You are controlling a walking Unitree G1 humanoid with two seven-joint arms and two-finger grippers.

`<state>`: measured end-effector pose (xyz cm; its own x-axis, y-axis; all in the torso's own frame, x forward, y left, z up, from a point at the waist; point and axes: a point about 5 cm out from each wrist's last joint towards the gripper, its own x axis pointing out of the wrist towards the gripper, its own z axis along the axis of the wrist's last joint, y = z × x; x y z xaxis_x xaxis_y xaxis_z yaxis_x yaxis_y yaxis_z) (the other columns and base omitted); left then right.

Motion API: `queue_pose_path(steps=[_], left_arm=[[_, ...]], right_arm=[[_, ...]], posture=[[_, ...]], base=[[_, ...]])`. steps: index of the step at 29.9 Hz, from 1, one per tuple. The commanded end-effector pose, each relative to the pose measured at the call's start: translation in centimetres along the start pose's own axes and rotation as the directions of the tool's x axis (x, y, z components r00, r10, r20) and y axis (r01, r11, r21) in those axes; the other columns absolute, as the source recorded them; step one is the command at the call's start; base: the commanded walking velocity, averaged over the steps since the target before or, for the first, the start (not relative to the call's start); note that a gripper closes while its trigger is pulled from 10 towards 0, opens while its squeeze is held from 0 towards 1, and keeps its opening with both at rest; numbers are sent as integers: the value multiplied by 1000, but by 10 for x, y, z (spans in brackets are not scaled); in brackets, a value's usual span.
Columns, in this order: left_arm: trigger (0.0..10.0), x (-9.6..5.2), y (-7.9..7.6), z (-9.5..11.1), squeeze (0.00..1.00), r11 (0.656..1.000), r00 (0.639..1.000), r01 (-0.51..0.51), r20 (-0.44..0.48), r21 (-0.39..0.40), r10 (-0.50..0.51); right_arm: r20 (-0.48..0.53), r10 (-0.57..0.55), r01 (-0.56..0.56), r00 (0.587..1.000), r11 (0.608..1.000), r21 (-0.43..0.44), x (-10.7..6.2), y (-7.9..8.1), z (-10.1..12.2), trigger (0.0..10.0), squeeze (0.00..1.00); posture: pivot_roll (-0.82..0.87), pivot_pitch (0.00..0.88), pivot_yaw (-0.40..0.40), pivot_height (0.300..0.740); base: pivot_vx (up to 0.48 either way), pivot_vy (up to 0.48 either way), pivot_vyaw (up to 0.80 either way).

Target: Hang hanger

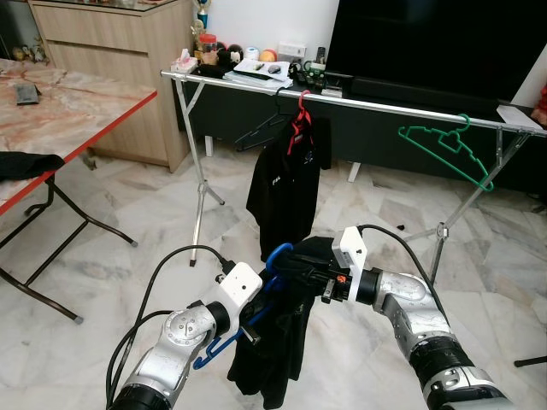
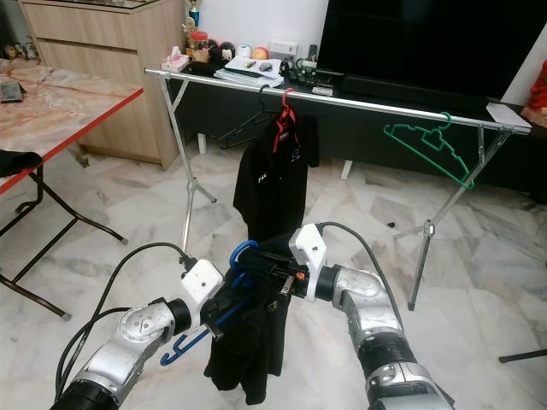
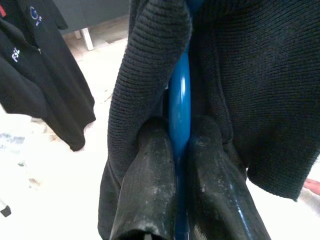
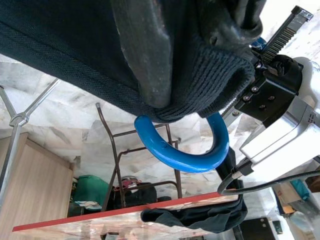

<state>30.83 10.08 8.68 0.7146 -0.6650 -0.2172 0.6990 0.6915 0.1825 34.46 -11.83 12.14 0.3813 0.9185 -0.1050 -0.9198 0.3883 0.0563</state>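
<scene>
Glossy blue plastic hanger (image 3: 179, 107) showing through matt ribbed knit cloth (image 3: 265, 95), scuffed black rubbery fingers (image 3: 150, 190) looking dull, metal rail (image 1: 376, 104) shining, marble floor (image 1: 137, 196) gleaming

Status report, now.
Left gripper shut on blue hanger. Right gripper grips black garment. Rail ahead, black shirt and green hanger on it.

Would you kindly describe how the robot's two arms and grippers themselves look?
Both arms are rounded silver metal segments with dark joints. Each wrist carries a white boxy camera housing, and black cables loop from there back along the arm. The left gripper has two long black fingers with a dusty, matte, rubbery surface. The right gripper is black, with a small red-orange detail at its base.
</scene>
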Motion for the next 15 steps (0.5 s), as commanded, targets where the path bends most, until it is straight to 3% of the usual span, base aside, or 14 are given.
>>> queue_pose_path(steps=[1, 15], left_arm=[[10000, 1, 0, 4, 0, 1000, 1000, 0, 24, -15, 0], [10000, 1, -1, 3, 0, 1000, 1000, -4, 23, -24, 5]], right_arm=[[-2, 14, -14, 1000, 999, -32, 0, -1, 6, 10000, 1000], [-58, -15, 12, 998, 998, -56, -5, -2, -1, 10000, 1000]], posture=[[107, 47, -108, 740], [103, 47, -109, 740]], base=[[0, 0, 0], [0, 0, 0]])
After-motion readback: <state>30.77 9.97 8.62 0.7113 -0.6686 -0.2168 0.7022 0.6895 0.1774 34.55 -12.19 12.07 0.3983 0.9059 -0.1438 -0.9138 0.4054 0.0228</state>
